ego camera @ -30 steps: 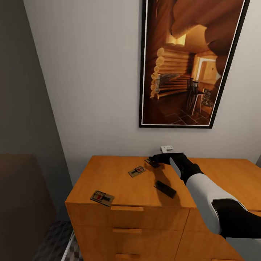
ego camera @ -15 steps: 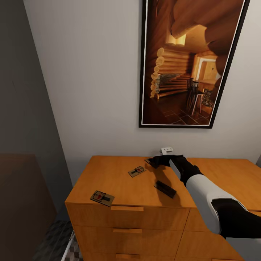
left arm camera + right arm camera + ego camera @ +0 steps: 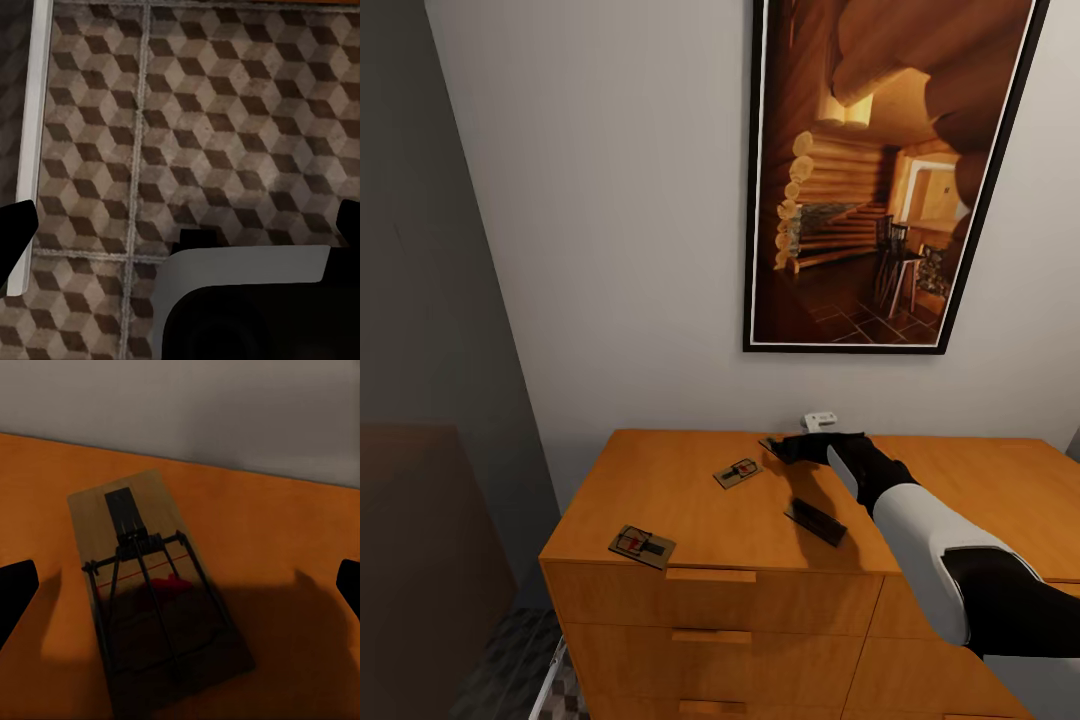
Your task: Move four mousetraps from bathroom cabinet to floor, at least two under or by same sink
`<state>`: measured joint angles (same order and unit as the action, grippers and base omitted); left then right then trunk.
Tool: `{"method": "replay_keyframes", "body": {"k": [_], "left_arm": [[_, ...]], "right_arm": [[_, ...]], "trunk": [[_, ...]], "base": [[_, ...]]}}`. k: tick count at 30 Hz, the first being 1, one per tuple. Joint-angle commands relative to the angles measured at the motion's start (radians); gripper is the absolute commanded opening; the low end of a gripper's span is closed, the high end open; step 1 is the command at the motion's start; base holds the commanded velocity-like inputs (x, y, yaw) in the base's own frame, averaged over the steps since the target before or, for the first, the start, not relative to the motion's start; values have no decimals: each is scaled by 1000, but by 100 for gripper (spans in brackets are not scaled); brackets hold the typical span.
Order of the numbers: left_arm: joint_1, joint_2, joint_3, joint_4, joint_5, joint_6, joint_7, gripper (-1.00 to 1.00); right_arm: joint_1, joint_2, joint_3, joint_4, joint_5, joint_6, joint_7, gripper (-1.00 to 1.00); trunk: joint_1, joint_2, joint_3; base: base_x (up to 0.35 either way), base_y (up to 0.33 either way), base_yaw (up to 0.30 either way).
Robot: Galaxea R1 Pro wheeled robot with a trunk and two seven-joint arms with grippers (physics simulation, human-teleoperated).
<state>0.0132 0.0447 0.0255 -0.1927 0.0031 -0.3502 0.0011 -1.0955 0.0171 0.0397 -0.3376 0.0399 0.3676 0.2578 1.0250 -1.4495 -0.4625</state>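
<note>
Head view, orange cabinet (image 3: 690,500) top against white wall, right tool (image 3: 792,447) spread open over a mousetrap (image 3: 154,585)

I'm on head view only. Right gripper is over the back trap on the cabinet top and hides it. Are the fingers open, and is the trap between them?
Observer: Yes. The right wrist view has the right gripper open, fingertips at both edges of the frame, with the mousetrap lying flat on the cabinet between them, not yet pinched.
Operator: Which way does the trap lie?
Observer: Its long side runs roughly along the gripper's looking direction, a bit skewed, red mark mid-board.
Operator: And the left arm?
Observer: The left wrist view looks down at the cube-patterned bathroom floor; the left gripper is open, nothing between its fingertips.
</note>
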Motion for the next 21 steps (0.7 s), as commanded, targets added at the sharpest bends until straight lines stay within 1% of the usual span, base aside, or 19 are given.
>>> {"method": "replay_keyframes", "body": {"k": [1, 9, 21], "left_arm": [[1, 0, 2, -2, 0, -1, 0, 100], [1, 0, 2, -2, 0, -1, 0, 100], [1, 0, 2, -2, 0, -1, 0, 100]], "right_arm": [[-1, 0, 3, 2, 4, 2, 3, 100], [-1, 1, 3, 33, 5, -39, 2, 100], [-1, 2, 3, 45, 5, -50, 1, 100]], "trunk": [[0, -1, -1], [0, -1, -1], [0, -1, -1]], "base": [[0, 0, 0], [0, 0, 0], [0, 0, 0]]}}
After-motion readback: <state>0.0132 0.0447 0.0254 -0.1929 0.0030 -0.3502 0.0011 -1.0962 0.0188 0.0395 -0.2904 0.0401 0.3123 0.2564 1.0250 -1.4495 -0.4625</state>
